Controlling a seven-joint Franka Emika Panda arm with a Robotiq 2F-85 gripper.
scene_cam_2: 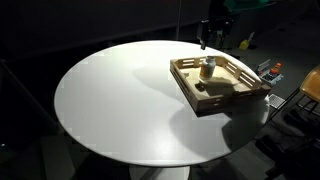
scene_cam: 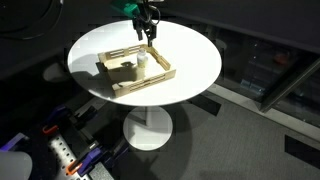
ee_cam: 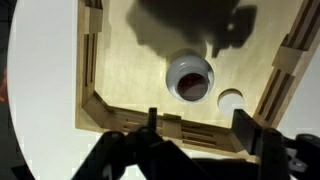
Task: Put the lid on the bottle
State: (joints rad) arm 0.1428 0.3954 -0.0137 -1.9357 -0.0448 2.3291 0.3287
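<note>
Wooden tray [scene_cam: 147, 82] on round table [scene_cam: 195, 60], gripper [scene_cam: 150, 36] above

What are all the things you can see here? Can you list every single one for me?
table: one, white and round, standing on a single foot.
tray: one, light wood, on the table.
bottle: one, white, open at the top, upright inside the tray.
lid: one, pale and round, flat on the tray floor close beside the bottle.
floor: grey, all around the table.
arm: one, dark, reaching in above the tray.
tool: one, black, open and holding nothing, above the tray.
</note>
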